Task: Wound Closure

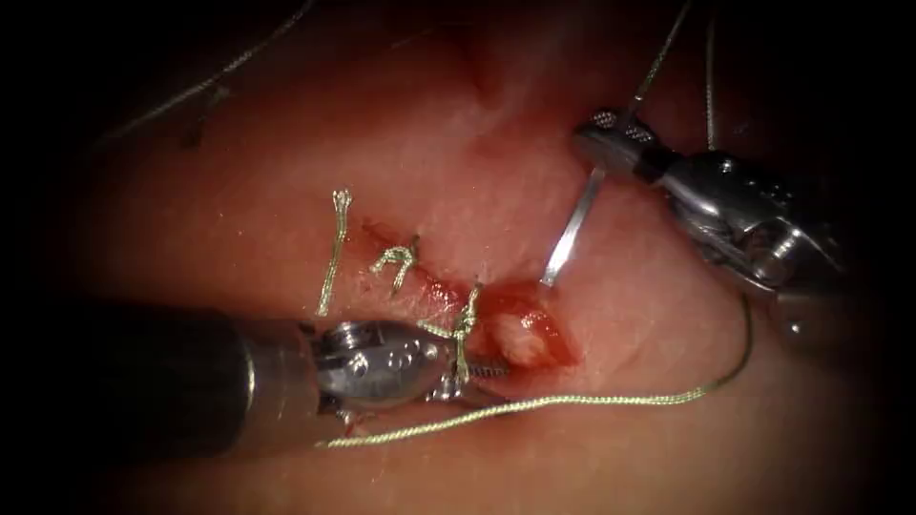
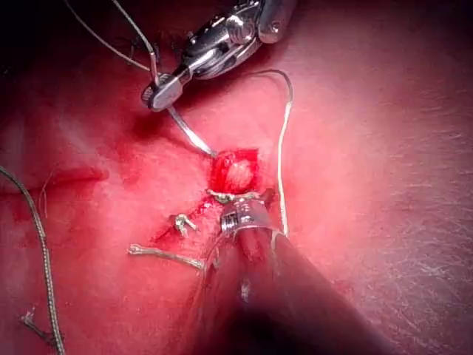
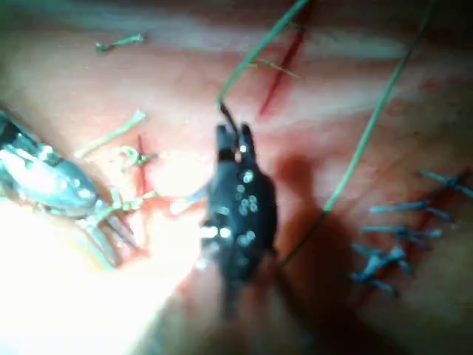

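Observation:
The cut in the tissue (image 1: pixel 286 143) gapes at a red open patch (image 1: pixel 525 334). My right tool (image 1: pixel 606 133) is shut on the curved needle (image 1: pixel 572 229) near its tail end, above and to the right of the cut. The needle's point meets the tissue at the right lip of the open patch; its depth cannot be told. The thread (image 1: pixel 592 401) trails from the needle's tail and runs in a long bow below the cut. My left tool (image 1: pixel 472 377) lies at the left lip, jaws open and holding nothing. The same needle (image 2: pixel 188 133) and right tool (image 2: pixel 159 92) show in the left wrist view.
Two tied stitches (image 1: pixel 396 262) (image 1: pixel 466 319) cross the closed stretch of the cut to the left of the open patch, with a cut thread end (image 1: pixel 334 248) beside them. A loose strand (image 1: pixel 191 91) lies at the far left. Blue stitches (image 3: pixel 399 237) sit on another line.

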`<move>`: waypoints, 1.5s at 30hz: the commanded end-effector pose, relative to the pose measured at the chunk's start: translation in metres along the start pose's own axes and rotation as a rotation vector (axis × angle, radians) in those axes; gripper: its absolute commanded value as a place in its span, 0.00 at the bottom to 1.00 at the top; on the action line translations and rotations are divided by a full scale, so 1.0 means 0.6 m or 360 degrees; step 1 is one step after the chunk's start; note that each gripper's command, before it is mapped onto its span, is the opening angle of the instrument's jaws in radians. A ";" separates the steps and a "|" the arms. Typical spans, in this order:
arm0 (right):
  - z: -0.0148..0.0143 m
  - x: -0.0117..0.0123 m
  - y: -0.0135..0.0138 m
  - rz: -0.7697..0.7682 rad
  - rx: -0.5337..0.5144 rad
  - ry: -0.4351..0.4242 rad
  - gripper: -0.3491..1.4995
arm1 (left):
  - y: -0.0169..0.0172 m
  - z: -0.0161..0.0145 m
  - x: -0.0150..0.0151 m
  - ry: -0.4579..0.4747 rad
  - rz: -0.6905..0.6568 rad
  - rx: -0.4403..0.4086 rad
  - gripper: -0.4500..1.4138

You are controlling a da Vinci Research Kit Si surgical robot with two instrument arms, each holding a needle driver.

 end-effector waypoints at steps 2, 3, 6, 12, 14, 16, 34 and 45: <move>0.0012 -0.0010 -0.0010 0.0030 0.0030 -0.0011 0.00 | -0.0005 0.0013 0.0000 0.0002 0.0002 0.0000 0.36; 0.0011 -0.0012 -0.0015 0.0047 0.0048 -0.0021 0.00 | -0.0005 0.0013 0.0000 0.0002 0.0002 0.0000 0.36; 0.0009 -0.0018 -0.0026 0.0113 0.0098 -0.0036 0.00 | -0.0005 0.0013 -0.0001 -0.0003 0.0002 0.0000 0.36; 0.0014 -0.0024 -0.0043 0.0303 0.0181 -0.0099 0.00 | -0.0005 0.0013 -0.0001 -0.0003 0.0002 0.0000 0.36; 0.0017 -0.0027 -0.0046 0.0330 0.0206 -0.0110 0.00 | -0.0005 0.0013 -0.0001 -0.0003 0.0002 -0.0001 0.36; 0.0021 -0.0032 -0.0048 0.0374 0.0223 -0.0130 0.00 | -0.0005 0.0013 -0.0001 -0.0003 0.0002 -0.0001 0.36; 0.0040 -0.0077 -0.0083 0.0800 0.0413 -0.0319 0.00 | -0.0005 0.0006 -0.0007 -0.0004 0.0008 -0.0007 0.36; 0.0034 -0.0087 -0.0104 0.1075 0.0487 -0.0447 0.00 | -0.0005 0.0005 -0.0009 -0.0004 0.0010 -0.0008 0.36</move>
